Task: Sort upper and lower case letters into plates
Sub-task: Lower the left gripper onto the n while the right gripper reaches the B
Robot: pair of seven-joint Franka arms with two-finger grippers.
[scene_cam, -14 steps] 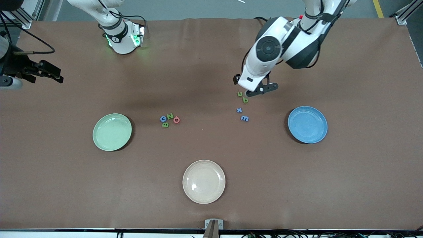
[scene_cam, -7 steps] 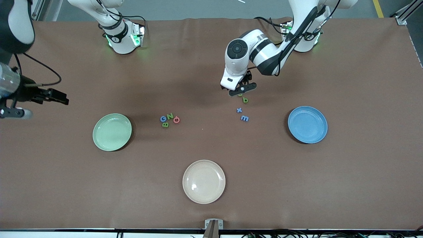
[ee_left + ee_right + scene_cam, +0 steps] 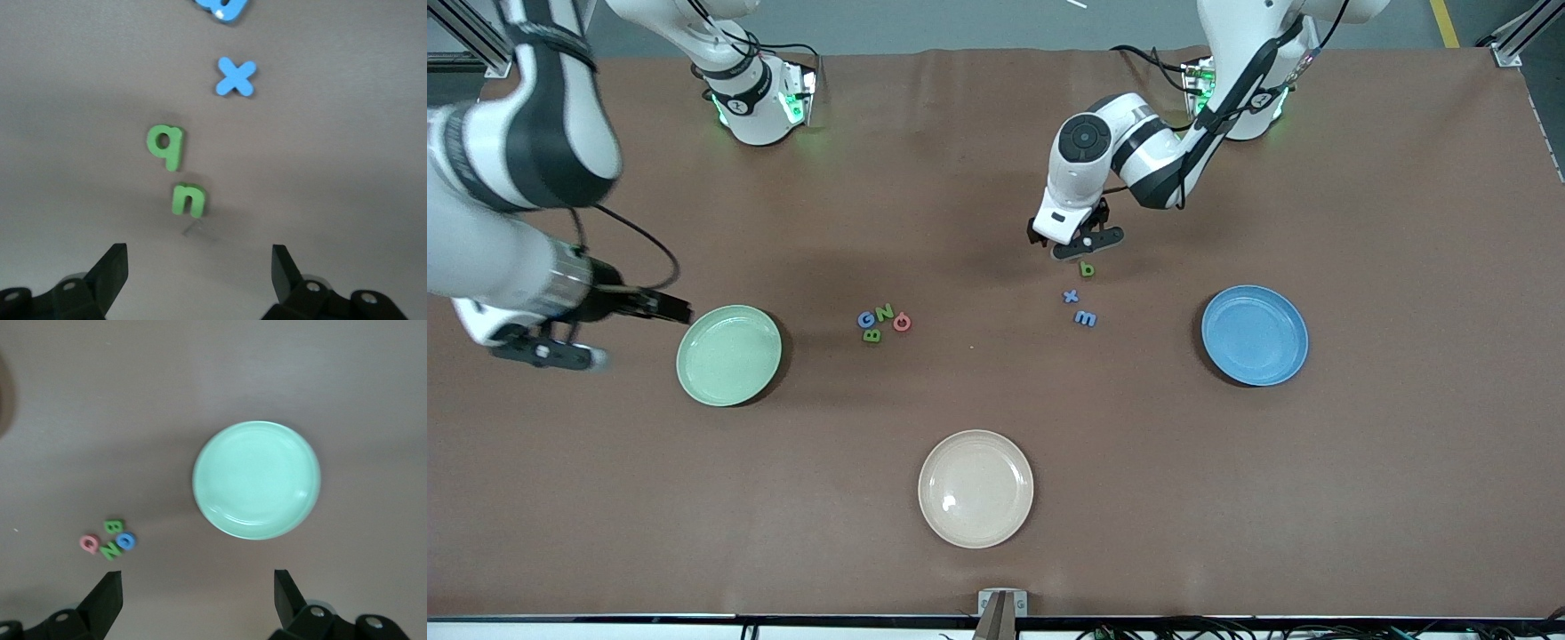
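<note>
The pale mint green plate lies toward the right arm's end and also shows in the right wrist view. The bright blue plate lies toward the left arm's end. My left gripper is open and empty, low over the lower-case letters. The green n lies just ahead of its fingertips, then the green b, blue x and blue m. My right gripper is open and empty beside the mint plate. The upper-case cluster is a blue O, green N, red Q and green B.
A cream-beige plate lies nearer the front camera, midway along the table. The brown table cover is bare toward the front edge.
My right arm has swung in from the table's end to beside the mint plate. My left gripper has shifted over the green n and come lower.
</note>
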